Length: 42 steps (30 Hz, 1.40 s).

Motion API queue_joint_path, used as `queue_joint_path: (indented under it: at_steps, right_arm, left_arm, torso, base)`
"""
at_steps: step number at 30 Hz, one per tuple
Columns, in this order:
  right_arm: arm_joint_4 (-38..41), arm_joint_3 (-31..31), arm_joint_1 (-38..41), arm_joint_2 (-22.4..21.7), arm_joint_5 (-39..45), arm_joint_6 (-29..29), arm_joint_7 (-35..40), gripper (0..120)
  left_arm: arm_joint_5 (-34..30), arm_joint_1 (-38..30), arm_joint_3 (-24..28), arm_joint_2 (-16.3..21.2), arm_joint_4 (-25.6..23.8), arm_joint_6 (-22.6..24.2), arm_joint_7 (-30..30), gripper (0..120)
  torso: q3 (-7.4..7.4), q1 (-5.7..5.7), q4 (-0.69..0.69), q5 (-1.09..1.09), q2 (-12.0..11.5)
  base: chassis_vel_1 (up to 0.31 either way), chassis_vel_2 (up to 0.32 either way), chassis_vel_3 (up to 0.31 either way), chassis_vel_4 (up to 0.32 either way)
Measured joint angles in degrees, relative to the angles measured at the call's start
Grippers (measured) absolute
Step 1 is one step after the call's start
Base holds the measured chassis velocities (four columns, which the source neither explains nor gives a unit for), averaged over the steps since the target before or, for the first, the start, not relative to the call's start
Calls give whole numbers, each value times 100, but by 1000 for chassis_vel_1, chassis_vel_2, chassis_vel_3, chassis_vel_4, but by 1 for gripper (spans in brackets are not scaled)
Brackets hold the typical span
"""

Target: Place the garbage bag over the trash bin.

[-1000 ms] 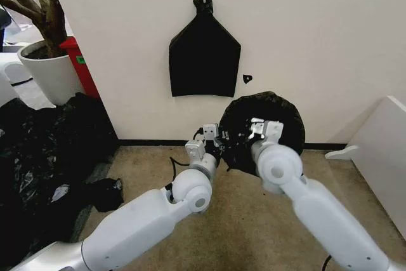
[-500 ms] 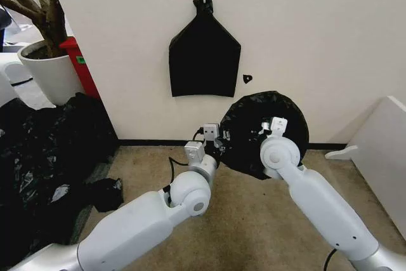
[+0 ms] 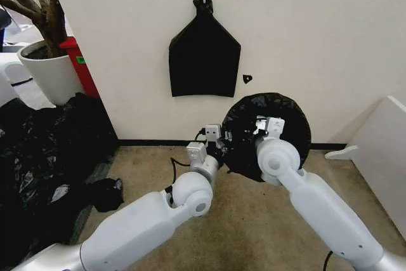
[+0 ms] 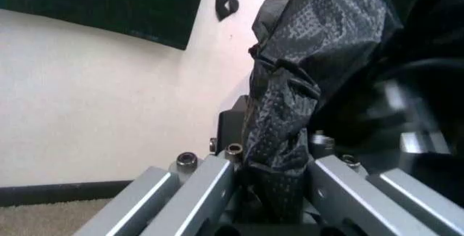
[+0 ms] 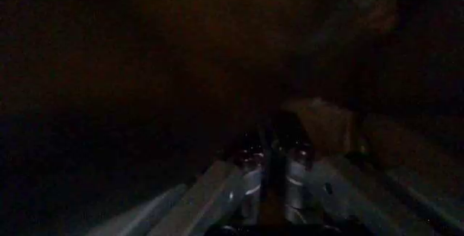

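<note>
The garbage bag (image 3: 285, 115) is glossy black and spread into a round, drum-like shape low against the white wall. The trash bin is hidden beneath it. My left gripper (image 3: 219, 143) sits at the bag's left edge. In the left wrist view, a wrinkled fold of the garbage bag (image 4: 279, 138) is pinched between the metal fingers (image 4: 199, 190). My right gripper (image 3: 266, 125) reaches into the middle of the bag. Its wrist view is very dark, with the right gripper (image 5: 270, 162) shut and black film all around it.
A flat black bag (image 3: 204, 55) hangs on the wall above. Black plastic sheeting (image 3: 44, 157) is heaped at the left, beside a white plant pot (image 3: 47, 71) and a red box (image 3: 85, 68). A white panel (image 3: 380, 147) leans at the right. Beige carpet (image 3: 254, 220) lies below.
The right gripper swung right inside the bag, then came back a little to the left. The bag's round outline has spread wider to the right. The left gripper has hardly moved.
</note>
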Motion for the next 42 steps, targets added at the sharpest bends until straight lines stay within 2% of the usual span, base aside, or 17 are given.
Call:
queue_joint_path:
  at_steps: [5, 9, 13, 19, 28, 33, 42]
  right_arm:
    - [-457, 82, 42, 76, 41, 3, -97, 0]
    - [-498, 129, -2, 126, 54, 31, -130, 0]
    - [-337, 121, -46, 125, 92, 45, -113, 0]
    - [430, 34, -169, -76, 475, 49, 121, 0]
    - [694, 164, -299, -282, 562, 44, 209, 0]
    - [323, 317, -230, -290, 499, 18, -15, 0]
    - [-703, 333, 128, 83, 370, 3, -145, 0]
  left_arm:
    - [10, -21, -2, 30, -43, -9, 34, 0]
    - [20, -30, -4, 20, -45, -14, 57, 0]
    - [20, -30, -5, 4, -32, -16, 70, 0]
    - [20, -46, -10, -101, 73, -23, 74, 0]
    - [14, -51, -43, -95, 135, -32, 86, 0]
    - [139, -21, -16, -38, 132, -69, 152, 0]
    - [305, -25, 61, 131, 9, -116, 323, 0]
  torso:
    - [0, 0, 0, 0, 0]
    - [0, 0, 0, 0, 0]
    - [0, 0, 0, 0, 0]
    - [0, 0, -1, -1, 0]
    - [0, 0, 0, 0, 0]
    - [0, 0, -1, 0, 0]
    - [0, 0, 0, 0, 0]
  base:
    - [0, 0, 0, 0]
    - [0, 0, 0, 0]
    - [0, 0, 0, 0]
    - [0, 0, 0, 0]
    - [0, 0, 0, 0]
    - [0, 0, 0, 0]
    - [0, 0, 0, 0]
